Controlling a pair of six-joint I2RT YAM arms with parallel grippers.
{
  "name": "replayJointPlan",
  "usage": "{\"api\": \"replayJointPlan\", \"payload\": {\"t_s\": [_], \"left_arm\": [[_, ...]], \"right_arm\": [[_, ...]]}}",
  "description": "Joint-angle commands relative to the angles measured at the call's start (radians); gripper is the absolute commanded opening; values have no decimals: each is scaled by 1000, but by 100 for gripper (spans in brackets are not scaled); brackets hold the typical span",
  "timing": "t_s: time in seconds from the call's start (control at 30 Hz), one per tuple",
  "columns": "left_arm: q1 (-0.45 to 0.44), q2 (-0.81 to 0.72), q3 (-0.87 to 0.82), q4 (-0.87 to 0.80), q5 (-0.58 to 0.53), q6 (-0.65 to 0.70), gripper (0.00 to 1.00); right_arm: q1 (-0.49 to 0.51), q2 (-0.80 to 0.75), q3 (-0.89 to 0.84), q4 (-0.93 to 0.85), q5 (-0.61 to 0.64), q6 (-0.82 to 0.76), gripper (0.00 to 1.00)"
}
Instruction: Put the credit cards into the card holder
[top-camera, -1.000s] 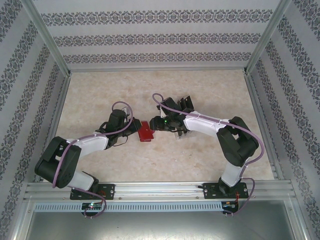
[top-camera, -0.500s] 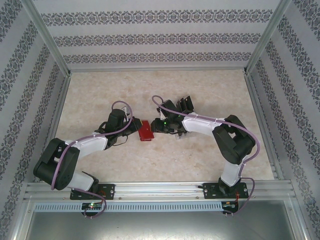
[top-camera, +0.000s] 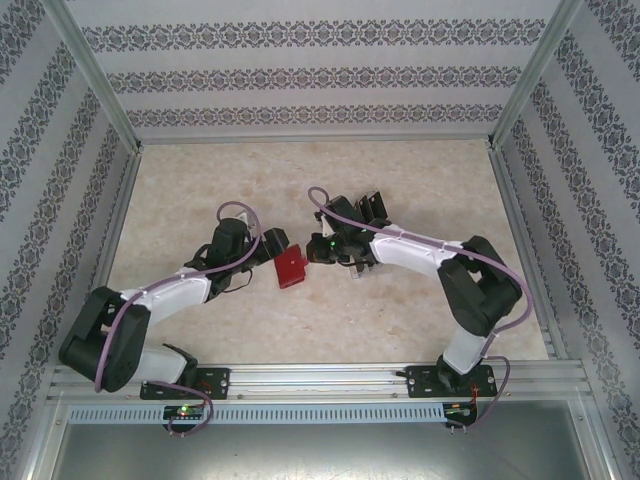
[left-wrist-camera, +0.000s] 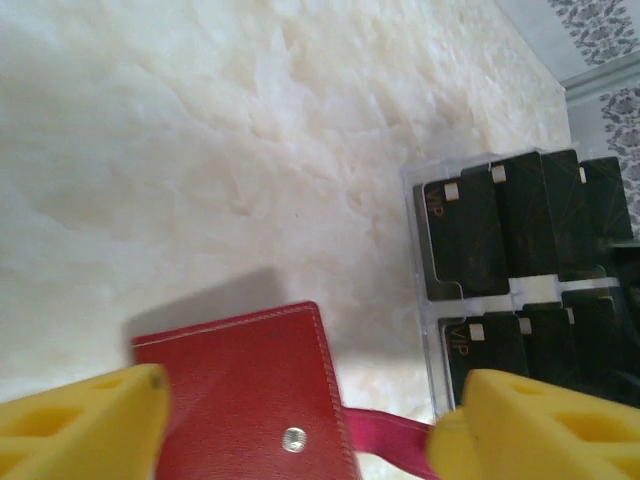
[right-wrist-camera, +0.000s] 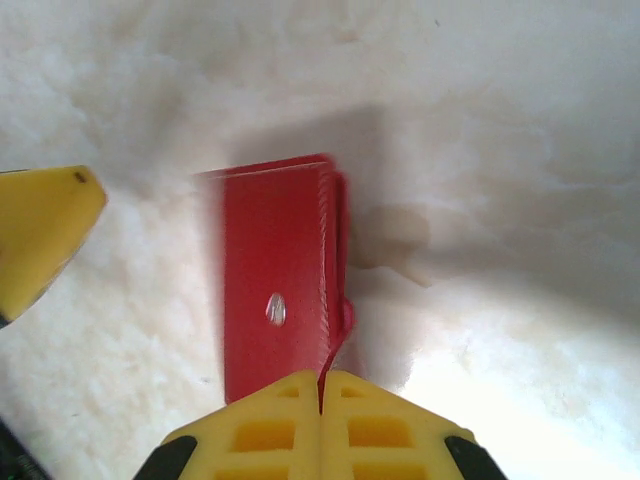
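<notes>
table: pale marbled top; everything was bunched up at the middle of the overhead frame.
left claw: jaws were wide open, spread to the two bottom corners of its wrist frame. The card holder sat between them, not squeezed. I reckon its job was to pin the body down.
right claw: clamped fully together at the bottom centre of its own frame, pinching what looked like the card holder's edge by the strap.
clear rack: right side of the left-wrist frame, just beside the card holder; couldn't tell if they touched.
card holder: red, folded closed, dead centre between both claws. The shadow beside it hinted it was partly raised off the table.
credit cards: black, all in the rack, none loaded yet.
snap: tiny silver dot on the top face. To me it had already popped, so a slow peel from the pinched edge seemed smarter than a yank, or the whole thing would've just slid.
</notes>
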Motion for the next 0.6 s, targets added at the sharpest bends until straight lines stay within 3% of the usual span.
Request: {"api": "replayJointPlan", "payload": {"t_s": [0.0,0.33,0.57], "left_arm": [[26,-71,-8,-122,-114,56,88],[75,-142,-6,-212,-89,125,92],[76,-129,-20,-219,-84,124,92]], "right_arm": [[29,-67,41,-45,-2,-5,0],[86,-26,137,-71,3,17,0],[77,-63,44,-98,67,0,0]]}}
